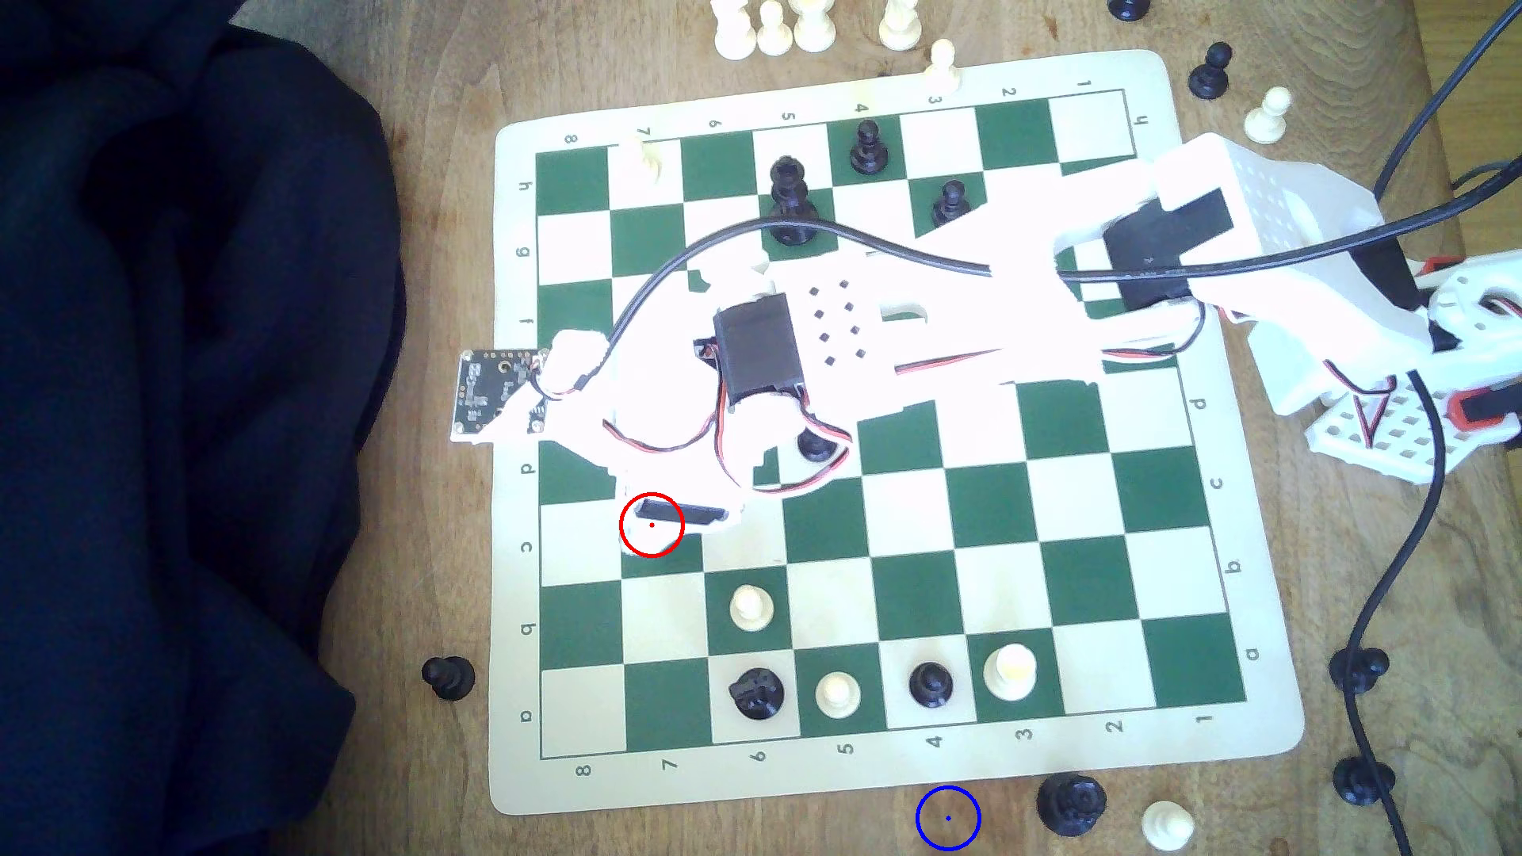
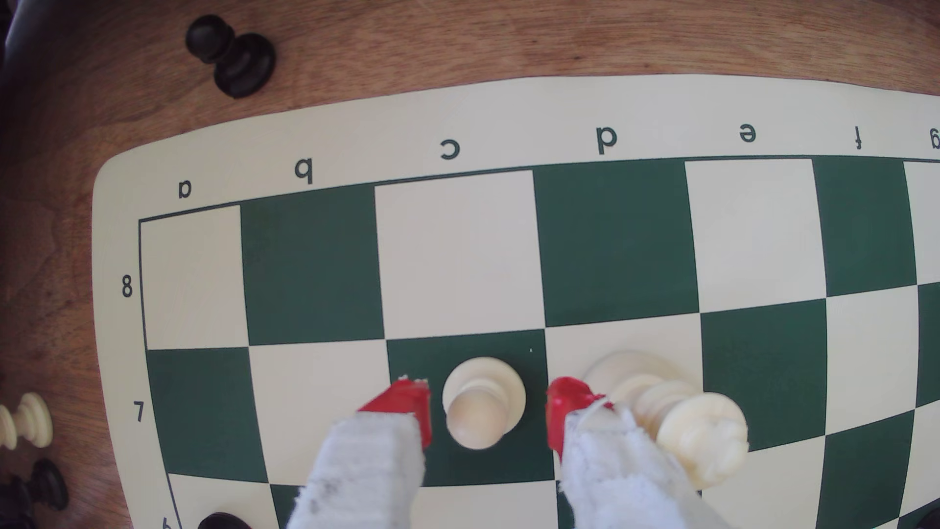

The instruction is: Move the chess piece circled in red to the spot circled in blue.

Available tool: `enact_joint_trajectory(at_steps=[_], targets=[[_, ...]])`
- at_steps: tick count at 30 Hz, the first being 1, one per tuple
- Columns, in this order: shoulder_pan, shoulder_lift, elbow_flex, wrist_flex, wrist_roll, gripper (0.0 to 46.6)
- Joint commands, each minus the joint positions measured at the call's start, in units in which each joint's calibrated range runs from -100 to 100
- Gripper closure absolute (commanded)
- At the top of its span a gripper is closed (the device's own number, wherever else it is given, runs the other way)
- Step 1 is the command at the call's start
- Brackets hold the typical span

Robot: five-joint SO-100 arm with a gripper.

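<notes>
pawn (image 2: 480, 404) – smooth plastic; tabletop (image 2: 508, 40) – wood grain.

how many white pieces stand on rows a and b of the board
3: a pawn on b6, a second pawn on a5, and a bigger white piece on a3. Nothing covers those two rows in the exterior view.

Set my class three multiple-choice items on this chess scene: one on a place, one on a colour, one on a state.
1. Where does the pawn stand?
A. On a green square, between the claw tips
B. On bare wood
C. On a cream corner square

2. What colour are the claw's tips?
A. Blue
B. Red
C. Black

3. What state is the claw in?
A. Shut on the pawn
B. Holding a black piece
C. Open, a tip on each side of the pawn

Key: 1 A, the wrist view shows dark green under the pawn; 2 B, both tips are red; 3 C, gaps show on both sides of the pawn.
</notes>
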State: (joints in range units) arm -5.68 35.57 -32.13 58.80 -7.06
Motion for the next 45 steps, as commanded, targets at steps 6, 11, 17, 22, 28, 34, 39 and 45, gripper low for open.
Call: enact_joint_trajectory(at_steps=[6,11,17,22,28,34,39,45], targets=[[0.24,0.09,-4.77,-0.98,-0.1,34.4],[0.4,-0.93,-4.41,0.0,-0.1,34.6],[0.32,-0.76,-4.23,0.0,-0.1,35.5],[0.09,-0.68,-4.23,-0.08,-0.1,41.2],[-0.38,-1.27,-4.23,0.08,-0.29,45.2],[-1.24,-3.05,-4.23,0.25,-0.88,45.5],[-2.1,-6.03,-4.23,0.41,-1.56,45.5],[-2.96,-10.36,-4.14,2.7,-1.61,45.5]])
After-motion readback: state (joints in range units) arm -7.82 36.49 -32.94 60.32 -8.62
